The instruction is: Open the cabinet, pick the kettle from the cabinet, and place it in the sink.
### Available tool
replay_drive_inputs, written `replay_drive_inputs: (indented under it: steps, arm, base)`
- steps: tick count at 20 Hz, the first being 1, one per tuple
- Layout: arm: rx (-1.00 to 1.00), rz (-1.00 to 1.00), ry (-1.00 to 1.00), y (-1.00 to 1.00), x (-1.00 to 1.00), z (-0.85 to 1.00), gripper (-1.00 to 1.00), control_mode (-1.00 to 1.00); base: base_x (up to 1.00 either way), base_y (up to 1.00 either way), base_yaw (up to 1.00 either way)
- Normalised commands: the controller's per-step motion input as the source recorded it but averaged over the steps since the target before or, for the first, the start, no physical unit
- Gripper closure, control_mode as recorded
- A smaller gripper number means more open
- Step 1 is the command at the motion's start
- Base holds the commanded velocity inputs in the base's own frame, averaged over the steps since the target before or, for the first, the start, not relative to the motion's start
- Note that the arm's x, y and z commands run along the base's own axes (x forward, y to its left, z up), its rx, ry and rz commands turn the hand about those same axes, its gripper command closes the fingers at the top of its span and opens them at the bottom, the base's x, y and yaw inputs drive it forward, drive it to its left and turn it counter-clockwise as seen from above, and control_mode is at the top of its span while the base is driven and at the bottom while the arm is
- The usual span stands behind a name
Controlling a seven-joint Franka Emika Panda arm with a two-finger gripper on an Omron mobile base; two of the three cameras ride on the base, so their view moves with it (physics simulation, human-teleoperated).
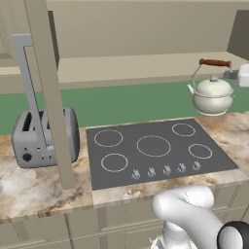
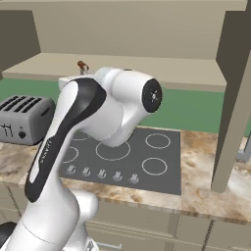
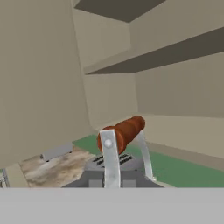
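Aloft, kettle [image 1: 211, 94] above cooktop [image 1: 155, 151], fingers [image 3: 112, 183] pinched on the strap of its handle (hand view), toaster [image 1: 44, 137] left.

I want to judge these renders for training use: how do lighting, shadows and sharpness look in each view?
Left base view: flat, even light, no glare; kettle crisp above the cooktop. Right base view: equally flat, with the arm blocking most of the kettle. Hand view: kettle's wooden grip looms large and slightly soft; dark shading under the cabinet shelves.

kettle [image 1: 211, 94] behind cooktop [image 1: 154, 151], toaster [image 1: 44, 136] left of cooktop
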Motion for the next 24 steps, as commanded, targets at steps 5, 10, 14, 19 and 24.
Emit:
replay_drive_inputs:
  steps: [5,10,14,19,24]
  arm:
    - [0.01,0.07,0.00,0.36,-0.31,-0.32,1.00,-1.00]
    - [0.08,0.05,0.00,0.25,-0.17,-0.40,1.00,-1.00]
    - [0.07,0.05,0.00,0.34,-0.13,-0.50,1.00,-1.00]
    - [0.10,0.05,0.00,0.34,-0.07,-0.51,1.00,-1.00]
    - [0.10,0.05,0.00,0.19,0.00,-0.39,1.00,-1.00]
  base:
    - [0.00,0.00,0.00]
    - [0.00,0.00,0.00]
    - [0.00,0.00,0.00]
    - [0.00,0.00,0.00]
    - [0.00,0.00,0.00]
